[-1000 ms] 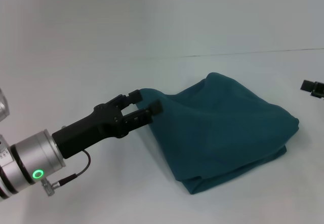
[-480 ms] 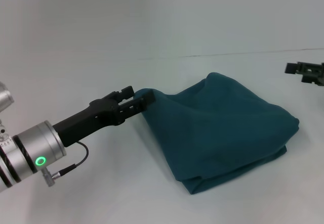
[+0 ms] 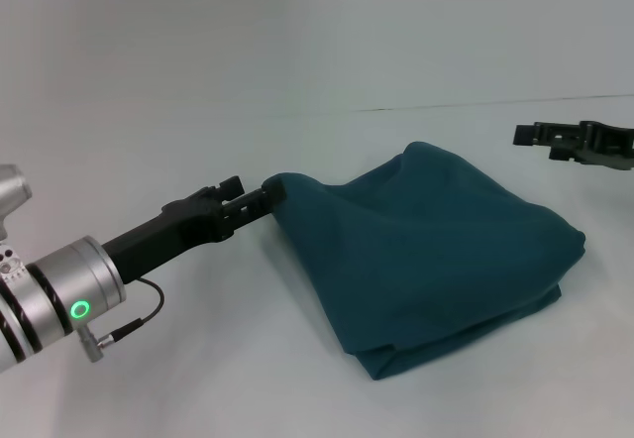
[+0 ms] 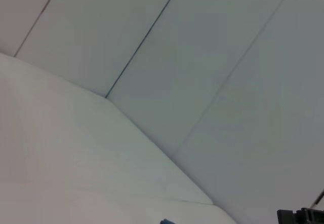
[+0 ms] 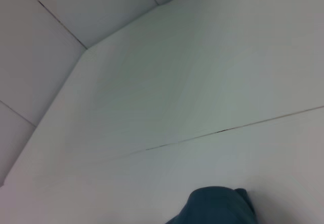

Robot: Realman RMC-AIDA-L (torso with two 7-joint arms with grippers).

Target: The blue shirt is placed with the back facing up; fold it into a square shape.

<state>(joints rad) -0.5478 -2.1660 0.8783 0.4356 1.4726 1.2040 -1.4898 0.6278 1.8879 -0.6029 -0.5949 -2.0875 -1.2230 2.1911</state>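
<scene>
The pale white counter (image 3: 198, 379) takes up nearly all I can see from the head camera, and on it, right of centre, lies the dark teal-blue short-sleeved shirt of soft matte fabric (image 3: 446, 260), bunched into a lumpy, roughly triangular mound with layers doubled at its near edge, nowhere near a flat square. I judge the fold is only partway and untidy. My left end effector (image 3: 265, 198) reaches in from the lower left on its black housing and silver wrist; its fingers are open at the shirt's left-hand peak, not gripping the cloth that stretches toward it. My right end effector (image 3: 540, 135) hovers far right above the counter, clear of the shirt, and it is open. My worry is a thin grip on the left: should the fingers close on too little fabric, any pull could let the cloth slip out and drop the corner short of where it belongs. Pulling on one corner alone could also drag the whole mound across the smooth counter instead of spreading it, since nothing pins the far side. The doubled layers underneath could bunch further and lock in creases. From the wrist cameras I get only slivers of blue cloth, so I have little to judge a grip by.
</scene>
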